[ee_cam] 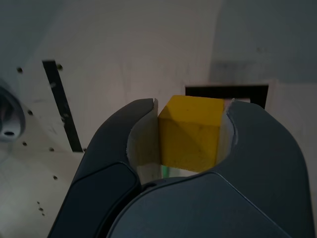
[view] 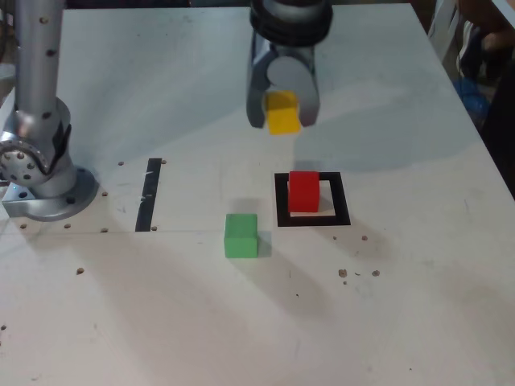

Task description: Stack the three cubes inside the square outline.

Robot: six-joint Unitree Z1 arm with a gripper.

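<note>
I have the yellow cube point(view: 282, 112) gripped between the fingers of my tool point(view: 282, 119), held up in the air above the worktop point(view: 161, 314). Below it, the red cube point(view: 304, 191) sits inside the square outline point(view: 345, 199), nearer its left side in the exterior view, and the green cube point(view: 241, 236) rests outside, just beside the frame on that view's left. Farther left there I see the straight black strip point(view: 149, 195) and, beyond it, a round metal base point(view: 55, 197).

The arm point(view: 36, 72) is silvery grey, its round base flange bolted at left. Dark, curved fingers point(ee_cam: 267, 158) have pale inner pads point(ee_cam: 144, 144).
</note>
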